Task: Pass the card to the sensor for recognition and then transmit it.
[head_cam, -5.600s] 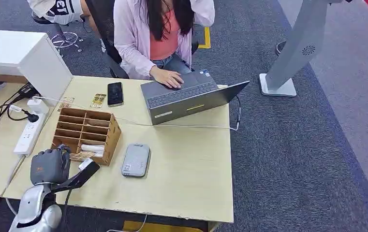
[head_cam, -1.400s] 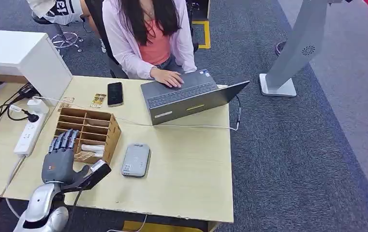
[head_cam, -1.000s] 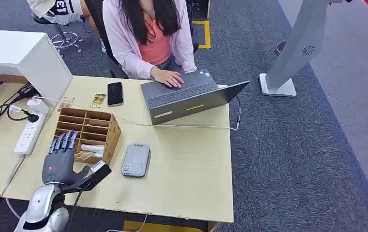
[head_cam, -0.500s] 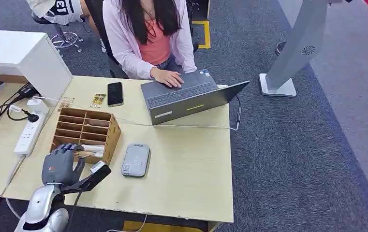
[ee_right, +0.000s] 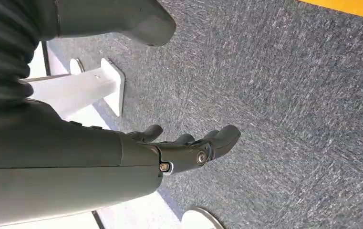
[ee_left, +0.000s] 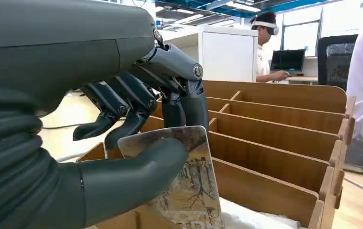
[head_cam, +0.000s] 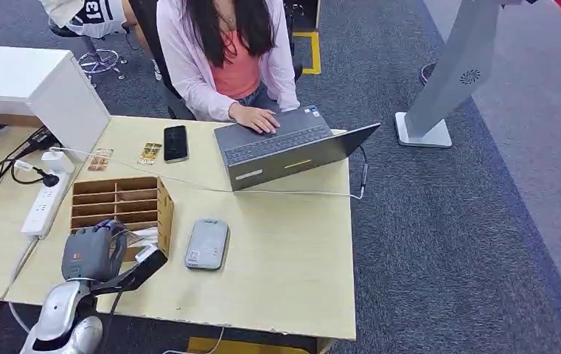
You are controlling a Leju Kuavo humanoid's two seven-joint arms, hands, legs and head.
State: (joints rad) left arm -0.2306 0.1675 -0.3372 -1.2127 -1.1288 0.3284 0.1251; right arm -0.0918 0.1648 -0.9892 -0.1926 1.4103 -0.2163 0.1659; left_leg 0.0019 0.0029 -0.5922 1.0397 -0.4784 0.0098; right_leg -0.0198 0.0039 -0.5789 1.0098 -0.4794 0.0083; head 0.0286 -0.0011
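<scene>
- My head camera sits high and looks forward and steeply down over the desk (head_cam: 284, 251); my left arm enters at the lower left of that frame, and the carpet fills its right side.
- My left wrist camera rides just behind my left hand (ee_left: 122, 124), low and level, very close to the wooden organizer (ee_left: 284, 138), facing across the desk to a white cabinet (ee_left: 227, 55) in the upper middle.
- Both views share my left hand (head_cam: 89, 251), the organizer (head_cam: 119, 203) and the cabinet (head_cam: 37, 88).
- My right wrist camera looks past my right hand (ee_right: 184, 148) down at grey carpet, well above it.
</scene>
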